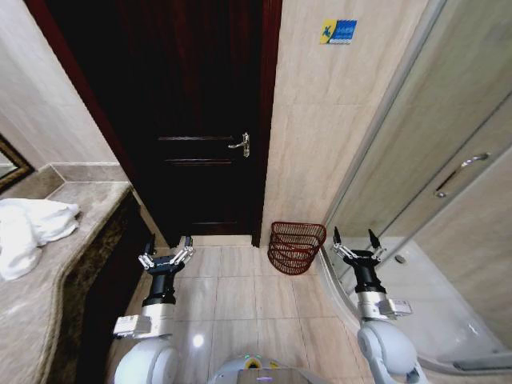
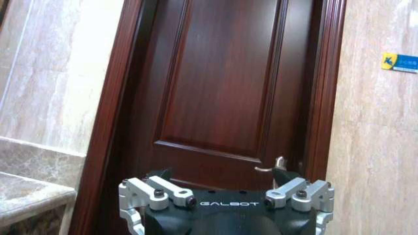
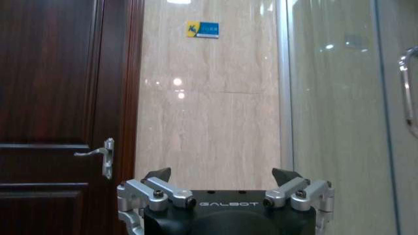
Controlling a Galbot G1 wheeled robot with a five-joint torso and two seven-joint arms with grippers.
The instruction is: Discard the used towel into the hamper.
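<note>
Lying bunched on the counter (image 1: 88, 210), the towel (image 1: 28, 228) looks loose; a partial pinch may drop it. Left gripper (image 1: 166, 254) and right gripper (image 1: 355, 245) gape, empty. Hamper (image 1: 295, 246) stands between them by the wall, well apart from the towel.

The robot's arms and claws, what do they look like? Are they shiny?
Both match. The left gripper and right gripper each have a black body, shiny silver metal brackets with small bolts, and dark pointed fingertips. White letters on the black part spell GALBOT. Below each gripper sits a black wrist, then a silvery grey band, then a rounded light grey arm.
</note>
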